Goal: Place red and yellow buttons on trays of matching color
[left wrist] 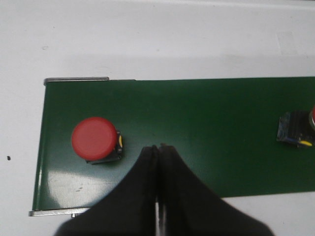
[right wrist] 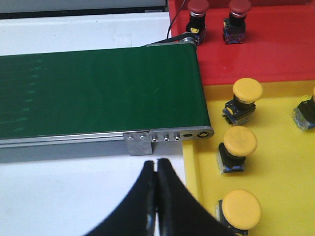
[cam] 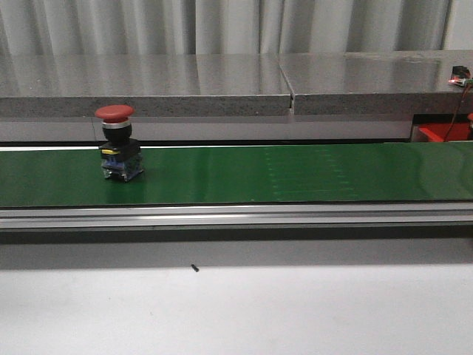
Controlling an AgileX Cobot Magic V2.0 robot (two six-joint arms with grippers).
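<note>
A: Looking down from my left wrist camera, I see the left claw (left wrist: 158,150) clenched, fingers pressed together with nothing between them, hanging over the green belt (left wrist: 206,123). A red button (left wrist: 94,138) stands upright on the belt just beside the fingertips, close to the belt's end edge (left wrist: 42,142). A second button (left wrist: 297,129) stands upright near the border of that view, only partly visible.

B: How much room around the first one?

A: Open green belt on every side of it except toward the claw. Beyond the belt end there is bare white bench (left wrist: 147,39). From the front camera a red button (cam: 118,144) stands on the belt with a long clear stretch of belt (cam: 310,174) to one side and a grey ledge (cam: 222,89) behind.

B: And the right side?

A: The right claw (right wrist: 156,167) is also clenched and holds nothing, above white bench just off the belt's metal end bracket (right wrist: 167,137). The red tray (right wrist: 275,44) touches the belt end and carries two red buttons (right wrist: 198,17) by its far rim. The yellow tray (right wrist: 280,162) adjoins it, its rim (right wrist: 191,172) just beside the claw, with several yellow buttons (right wrist: 240,147) spread apart, one (right wrist: 241,210) nearest the fingers.
</note>
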